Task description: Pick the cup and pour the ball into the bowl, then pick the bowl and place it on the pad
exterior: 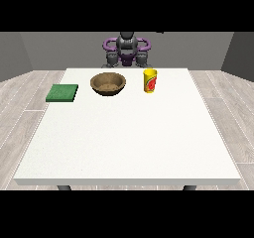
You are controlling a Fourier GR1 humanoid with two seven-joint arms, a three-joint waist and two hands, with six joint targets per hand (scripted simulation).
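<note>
A yellow cup (150,81) with a red mark stands upright on the white table (129,133), towards the far edge. No ball shows from here; the inside of the cup is hidden. A brown bowl (108,84) sits just left of the cup, with nothing visible in it. At the table's left edge lies a flat green pad (62,92). The hand at the view's left (112,59) and the hand at the view's right (144,59) are held close to the robot's body, behind the table's far edge and apart from every object.
Grey plank floor surrounds the table on all sides. The robot's torso (127,46) is centred behind the far edge, between bowl and cup.
</note>
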